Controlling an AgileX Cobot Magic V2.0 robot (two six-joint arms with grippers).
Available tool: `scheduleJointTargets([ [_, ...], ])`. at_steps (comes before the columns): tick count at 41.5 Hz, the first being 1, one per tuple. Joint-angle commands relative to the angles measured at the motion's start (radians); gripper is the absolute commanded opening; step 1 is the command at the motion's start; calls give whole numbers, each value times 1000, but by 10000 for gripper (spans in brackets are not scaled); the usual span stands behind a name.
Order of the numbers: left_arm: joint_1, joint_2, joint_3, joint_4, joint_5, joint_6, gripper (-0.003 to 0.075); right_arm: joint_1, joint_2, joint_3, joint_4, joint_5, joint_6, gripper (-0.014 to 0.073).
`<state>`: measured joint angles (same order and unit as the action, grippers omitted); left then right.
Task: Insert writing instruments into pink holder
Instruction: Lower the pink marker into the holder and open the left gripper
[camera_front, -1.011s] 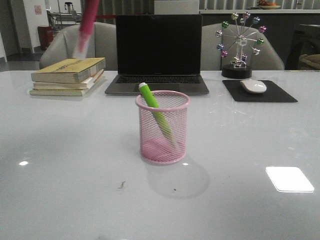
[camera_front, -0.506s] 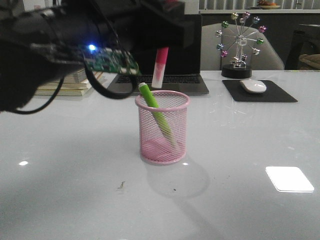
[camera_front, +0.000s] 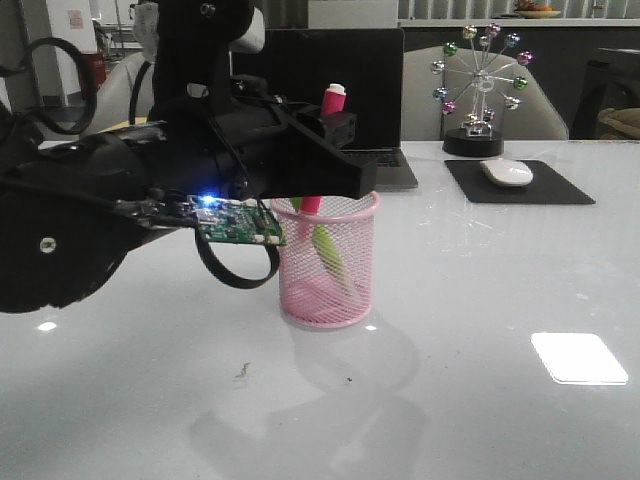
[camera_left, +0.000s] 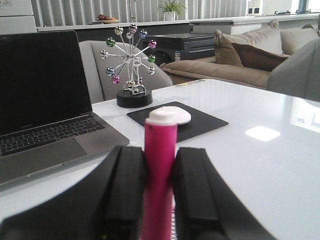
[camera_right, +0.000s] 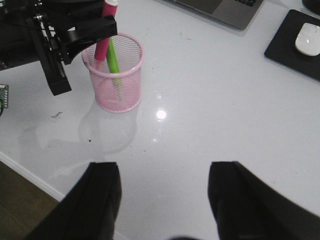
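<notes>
The pink holder (camera_front: 345, 295) stands at mid-table, also seen in the right wrist view (camera_right: 120, 92). The lime green marker (camera_front: 328, 250) leans inside it (camera_right: 114, 61). My left gripper (camera_front: 338, 150) is shut on the magenta marker (camera_front: 331, 101), which stands upright with its white end up and its lower end inside the holder's rim (camera_right: 102, 48). In the left wrist view the magenta marker (camera_left: 160, 150) is clamped between both black fingers (camera_left: 127, 180). My right gripper (camera_right: 165, 172) hangs open and empty over bare table, nearer the front edge than the holder.
A laptop (camera_front: 375, 100) is behind the holder. A mouse (camera_front: 507, 172) on a black pad (camera_front: 560, 190) and a ball-wheel ornament (camera_front: 482, 90) sit back right. The left arm (camera_front: 120, 200) fills the left side. The table's front edge (camera_right: 30, 177) lies near the right gripper.
The left arm has swung in and come down. The magenta marker went from above the holder's rim to having its lower end inside the holder.
</notes>
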<state>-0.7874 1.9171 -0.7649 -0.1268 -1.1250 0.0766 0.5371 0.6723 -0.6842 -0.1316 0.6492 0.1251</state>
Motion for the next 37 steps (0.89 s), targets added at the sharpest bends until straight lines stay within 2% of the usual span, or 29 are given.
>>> scheduleJointTargets([
  [1,2,-43,-25,-4,-110,-9,332,-1,-6,-29,-9,-68,1,497],
  [4,2,-43,-25,-4,-110,-9,378,-1,-6,-29,-9,-68,1,497],
  [11,2,-48,-25,-4,-100,-9,377,-1,-6,-29,-9,-68,1,497],
  [18,2,-128,-25,-4,29,-9,374,-1,-6,-29,-9,-68,1,497],
  [23,2,-245,-25,-6,258,-9,375,-1,-6,-29,-9,-68,1,497],
  [32,2,-507,-25,7,781,0,374,-1,-6,-29,-9,-68,1,497],
  [37,2,-659,-25,7,1004,0,374,-1,-6,-29,-9,-68,1,497],
])
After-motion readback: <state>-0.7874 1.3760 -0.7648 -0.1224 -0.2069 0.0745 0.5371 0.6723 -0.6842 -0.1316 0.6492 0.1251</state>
